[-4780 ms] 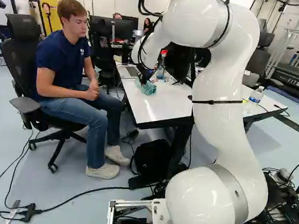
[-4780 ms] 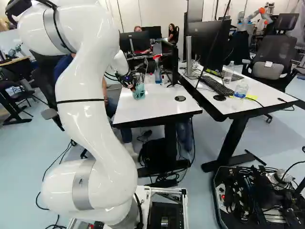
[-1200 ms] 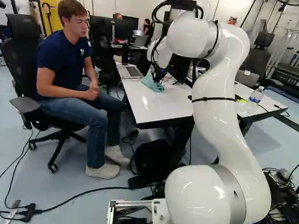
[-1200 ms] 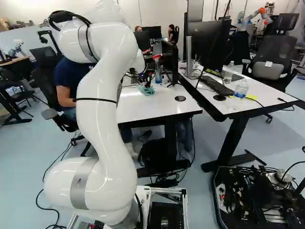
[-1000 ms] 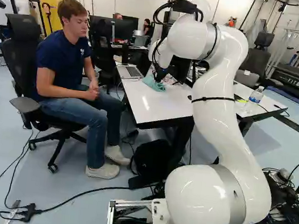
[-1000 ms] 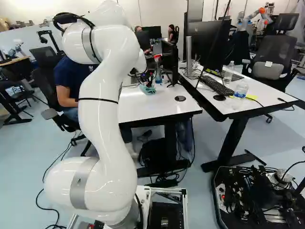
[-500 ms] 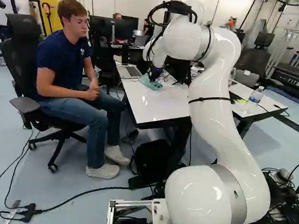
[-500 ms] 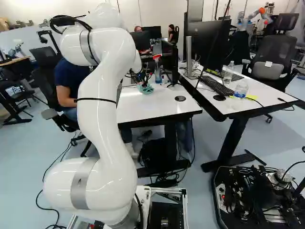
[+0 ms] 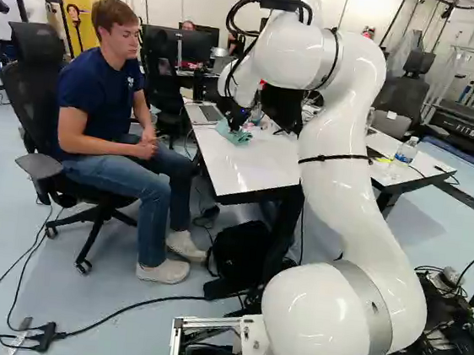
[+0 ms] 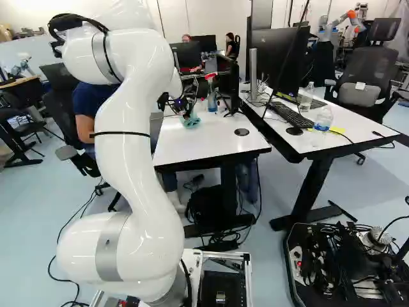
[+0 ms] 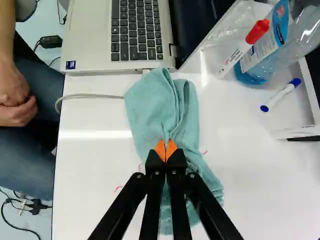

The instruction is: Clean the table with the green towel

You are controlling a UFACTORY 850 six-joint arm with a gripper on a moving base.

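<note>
Upper middle of the left base view, the glossy white jointed arm (image 9: pixel 343 138) reaches over the white rectangular table (image 9: pixel 246 174), w/ the soft blue-green cloth towel (image 11: pixel 155 112) on the tabletop under its end. Wrist view: the black two-finger gripper (image 11: pixel 165 150) is pinching a fold of that towel btwn its orange pads (image 11: pixel 159 150). Rest of the cloth fans out ahead of the fingers & back beneath them, bunched rather than flat.

Step in hand looks like wiping, prob. mid-job: thin red marks (image 11: pixel 118 188) show on the tabletop beside the towel. Best play: hold the pinch, keep light, even pressure & draw the cloth over those marks in short overlapping strokes, fingertips just high enough that fabric does the rubbing.

Watch the far end, tho: it's right up by the silver laptop (image 11: pixel 90 35), touching or not, can't tell, & the thin grey cable (image 11: pixel 90 95) seems to run under the cloth. Strokes should go away from both, max care near the red-capped white marker (image 11: pixel 240 52) & clear bottle w/ blue liquid (image 11: pixel 252 75); a loose corner could drag 'em.
</note>
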